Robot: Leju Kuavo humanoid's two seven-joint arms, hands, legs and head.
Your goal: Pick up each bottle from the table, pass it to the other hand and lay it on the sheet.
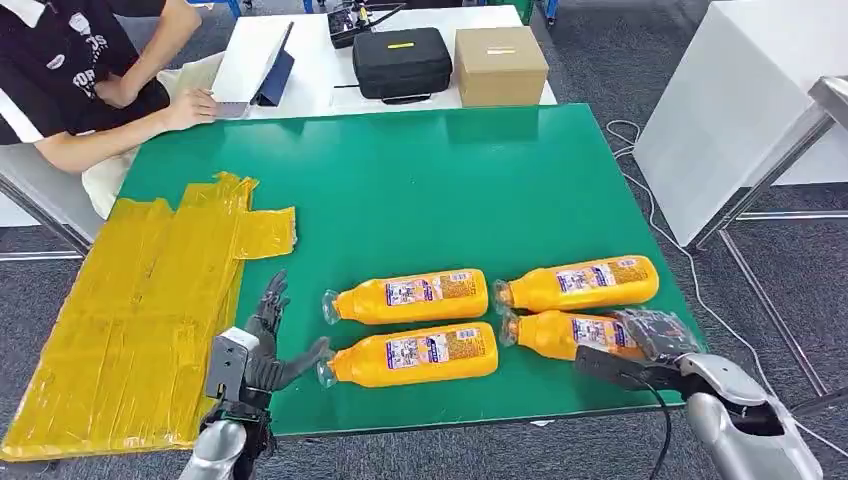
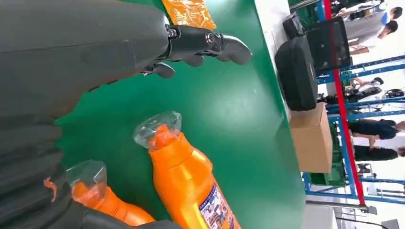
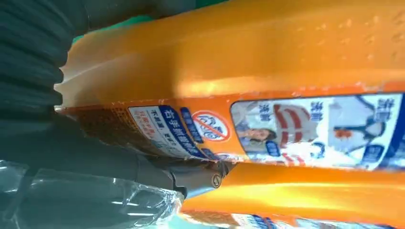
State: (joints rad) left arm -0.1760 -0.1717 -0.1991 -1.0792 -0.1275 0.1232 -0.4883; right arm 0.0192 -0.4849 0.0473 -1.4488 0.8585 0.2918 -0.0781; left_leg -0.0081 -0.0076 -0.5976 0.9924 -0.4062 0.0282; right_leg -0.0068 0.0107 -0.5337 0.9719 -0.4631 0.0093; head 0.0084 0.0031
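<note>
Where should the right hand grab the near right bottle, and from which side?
Probably around the wide body of the near right bottle, at its base end, coming from the table's right edge. It lies flat with its cap pointing left, and the right hand already sits at the base end. Whether the fingers have closed is hard to tell.

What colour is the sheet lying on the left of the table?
Yellow; the sheet shows best in the head view.
</note>
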